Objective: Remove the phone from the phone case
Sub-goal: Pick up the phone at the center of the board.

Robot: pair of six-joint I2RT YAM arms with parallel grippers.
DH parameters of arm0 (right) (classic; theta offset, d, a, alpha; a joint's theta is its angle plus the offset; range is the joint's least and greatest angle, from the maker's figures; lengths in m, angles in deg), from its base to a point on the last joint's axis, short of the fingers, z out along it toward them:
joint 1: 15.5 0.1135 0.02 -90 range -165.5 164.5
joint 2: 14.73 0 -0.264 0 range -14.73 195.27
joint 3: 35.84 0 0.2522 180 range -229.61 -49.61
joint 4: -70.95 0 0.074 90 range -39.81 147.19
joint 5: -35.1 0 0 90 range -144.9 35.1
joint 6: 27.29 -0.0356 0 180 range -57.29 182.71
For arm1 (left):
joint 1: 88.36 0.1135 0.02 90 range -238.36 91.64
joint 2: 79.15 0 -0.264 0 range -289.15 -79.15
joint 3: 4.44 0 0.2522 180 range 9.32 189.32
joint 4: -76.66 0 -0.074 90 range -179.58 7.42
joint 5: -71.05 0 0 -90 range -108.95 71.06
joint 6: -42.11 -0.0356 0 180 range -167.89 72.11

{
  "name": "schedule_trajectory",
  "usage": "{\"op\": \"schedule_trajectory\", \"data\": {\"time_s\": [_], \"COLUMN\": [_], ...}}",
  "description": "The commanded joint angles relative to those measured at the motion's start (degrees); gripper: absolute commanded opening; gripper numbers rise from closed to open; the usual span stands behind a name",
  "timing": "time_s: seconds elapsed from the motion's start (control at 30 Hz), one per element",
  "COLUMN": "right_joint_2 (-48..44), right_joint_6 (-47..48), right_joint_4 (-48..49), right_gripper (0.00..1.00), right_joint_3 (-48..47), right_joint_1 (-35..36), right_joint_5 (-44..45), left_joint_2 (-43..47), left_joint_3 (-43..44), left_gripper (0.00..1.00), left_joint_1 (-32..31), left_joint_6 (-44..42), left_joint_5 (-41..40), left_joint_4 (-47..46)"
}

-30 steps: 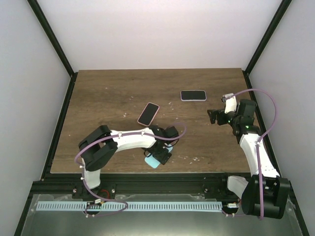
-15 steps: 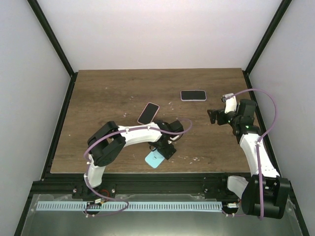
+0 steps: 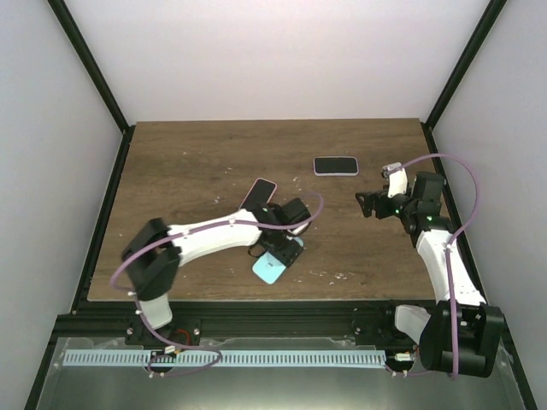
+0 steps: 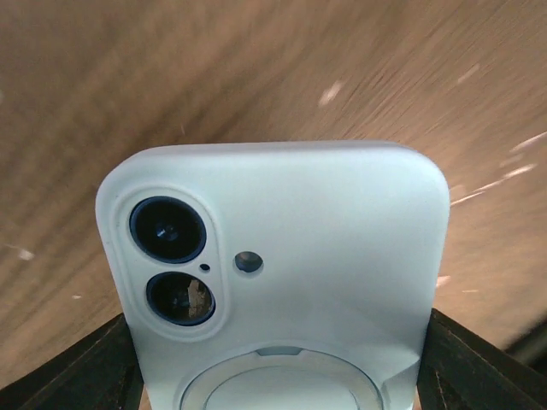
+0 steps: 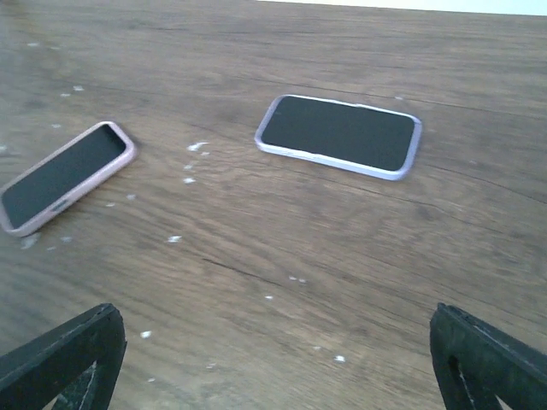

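Observation:
A light blue cased phone shows its back, with two camera lenses, in the left wrist view. My left gripper is shut on its sides, with a dark finger on each side. In the top view the left gripper holds this phone near the table's front edge. My right gripper is open and empty above the wood at the right. In the right wrist view its fingertips stand wide apart over bare wood.
A pink-cased phone lies screen up just behind the left gripper; it also shows in the right wrist view. A lilac-cased phone lies screen up further back, and also shows there. White specks dot the wooden table.
My left arm has swung its elbow left and its wrist up and right, carrying the light blue phone a little away from the front edge. My right gripper has shifted slightly left.

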Motion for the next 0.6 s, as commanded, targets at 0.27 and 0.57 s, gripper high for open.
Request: {"op": "schedule_trajectory", "data": {"time_s": [0.27, 0.57], "right_joint_2": [-2.2, -0.1], "right_joint_6": [15.8, 17.5], "right_joint_4": [-21.4, -24.2], "right_gripper": [1.0, 1.0], "right_joint_3": [-13.0, -10.0], "right_joint_1": [0.2, 12.4], "right_joint_5": [-47.7, -47.2], "left_joint_2": [31.0, 35.8], "left_joint_3": [-13.5, -23.5], "left_gripper": [0.55, 0.54], "left_joint_1": [11.2, 12.9], "left_joint_6": [14.6, 21.1], "left_joint_5": [17.7, 27.2], "left_joint_4": [-40.2, -67.5]}}
